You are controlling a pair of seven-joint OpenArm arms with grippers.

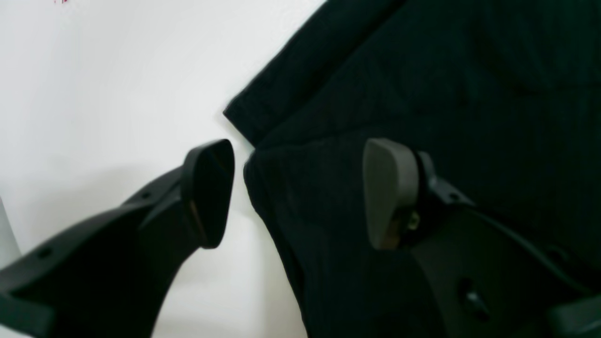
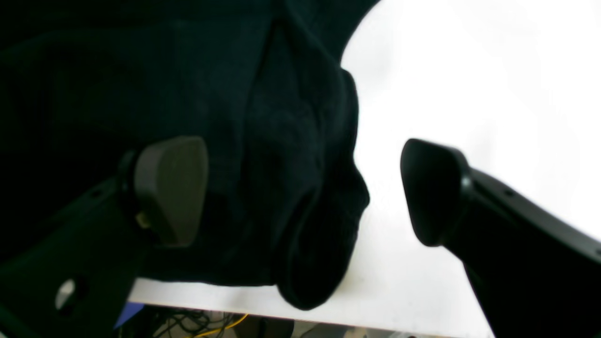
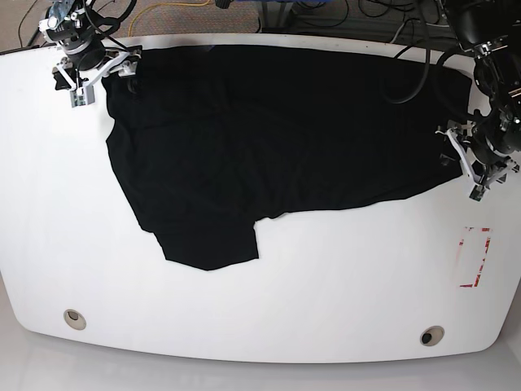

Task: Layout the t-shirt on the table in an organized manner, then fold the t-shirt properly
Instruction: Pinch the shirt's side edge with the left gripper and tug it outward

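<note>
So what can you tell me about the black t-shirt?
The black t-shirt looks like soft, dark cloth. It lies spread across the far half of the white table, mostly flat with some wrinkles. One sleeve sticks out toward the near edge. An open gripper sits at each end, with a bunched edge between the pads; neither is pinching it.

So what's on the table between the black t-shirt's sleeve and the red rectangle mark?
Only bare table between t-shirt and red mark, as the base view shows.

Cables [image 3: 244, 6] — black, one yellow — behind the far edge.
</note>
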